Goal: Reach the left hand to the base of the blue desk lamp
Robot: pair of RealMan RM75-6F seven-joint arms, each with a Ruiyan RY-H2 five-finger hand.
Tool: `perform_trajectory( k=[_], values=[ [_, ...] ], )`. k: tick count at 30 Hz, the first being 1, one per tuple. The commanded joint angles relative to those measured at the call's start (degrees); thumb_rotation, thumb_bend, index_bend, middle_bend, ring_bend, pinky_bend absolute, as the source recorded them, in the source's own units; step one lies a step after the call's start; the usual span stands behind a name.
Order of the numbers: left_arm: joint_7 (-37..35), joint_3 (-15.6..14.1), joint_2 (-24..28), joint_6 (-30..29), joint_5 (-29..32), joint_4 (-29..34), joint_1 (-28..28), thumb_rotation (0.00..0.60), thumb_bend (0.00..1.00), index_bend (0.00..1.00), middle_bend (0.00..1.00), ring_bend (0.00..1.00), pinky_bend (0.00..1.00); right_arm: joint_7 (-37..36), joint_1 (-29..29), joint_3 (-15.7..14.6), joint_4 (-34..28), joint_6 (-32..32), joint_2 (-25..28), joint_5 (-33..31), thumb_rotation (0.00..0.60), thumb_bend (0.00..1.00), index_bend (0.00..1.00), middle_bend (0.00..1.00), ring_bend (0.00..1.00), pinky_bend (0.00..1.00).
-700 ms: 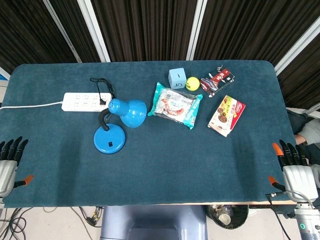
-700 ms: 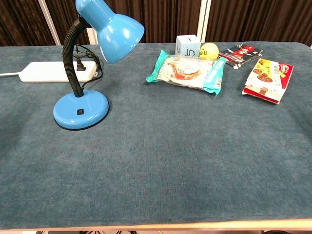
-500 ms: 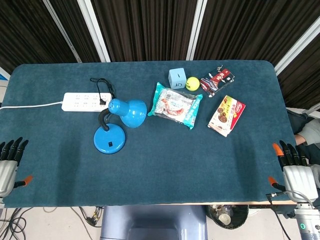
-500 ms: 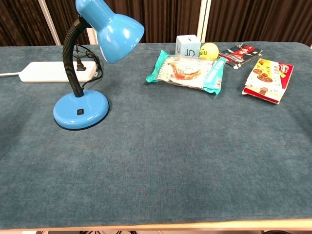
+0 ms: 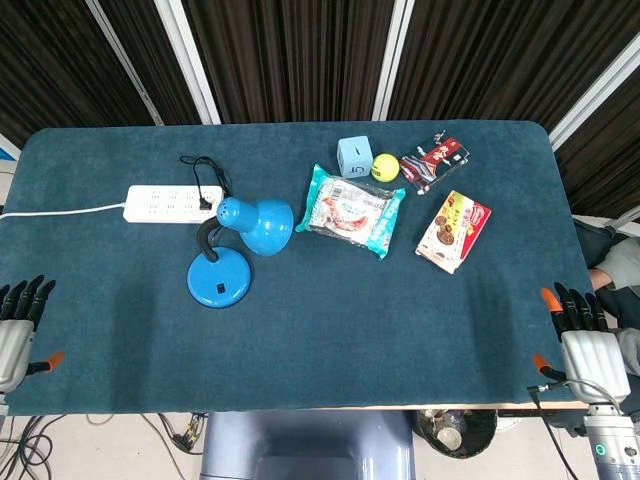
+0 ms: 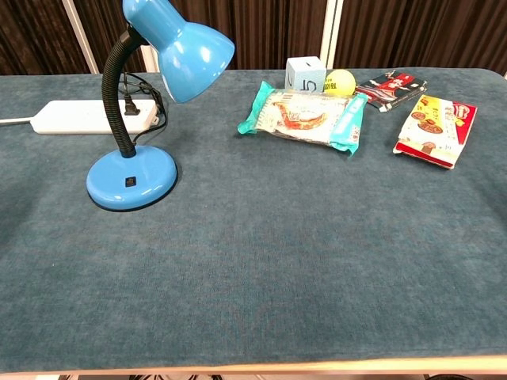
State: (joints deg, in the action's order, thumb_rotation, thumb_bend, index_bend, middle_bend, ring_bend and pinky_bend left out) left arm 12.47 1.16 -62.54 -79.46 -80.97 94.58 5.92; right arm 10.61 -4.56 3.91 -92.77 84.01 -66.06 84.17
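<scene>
At the near left corner of the table, head view, the left hand is sitting just off the edge, fingers stretched forward and a little apart, holding nothing. Compared with 0.7 s ago it is barely shifting: it is sinking slightly toward the bottom of the view and is not advancing over the cloth. The right hand, at the near right corner, is drifting the same small amount and is likewise spread and empty. Neither hand is showing in the chest view.

Judgement: the reach is not really under way yet; the small drift is looking like settling, not approach.

The lamp is standing upright on the left half of the table. Its round base is lying flat on the cloth with the black neck rising from its far side and the shade leaning right and away. A white power strip is lying just beyond it, with the lamp's plug in it. The base is sitting well apart from the left hand, forward and to the hand's right, with bare cloth between them. The snack packs, cube and ball are lying farther right, out of that path.
</scene>
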Motion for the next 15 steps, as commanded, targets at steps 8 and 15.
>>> perform_trajectory(
  k=[8,15],
  values=[
    [6.2,0.5,0.9,-0.2,-1.4,3.9,1.5,0.600,0.43,0.00,0.61,0.63,0.77,-1.3,0.0,-0.1,-0.3,-0.2,0.4,0.0,0.600,0.23,0.00,0.00,0.00,0.00],
    [13.3,4.0,3.5,11.8,8.7,17.3,9.2,0.600,0.56,0.00,0.89,0.87,0.95,-1.1,-0.1,-0.4,-0.7,-0.7,0.6,0.3,0.600,0.24,0.00,0.00,0.00,0.00]
  ],
)
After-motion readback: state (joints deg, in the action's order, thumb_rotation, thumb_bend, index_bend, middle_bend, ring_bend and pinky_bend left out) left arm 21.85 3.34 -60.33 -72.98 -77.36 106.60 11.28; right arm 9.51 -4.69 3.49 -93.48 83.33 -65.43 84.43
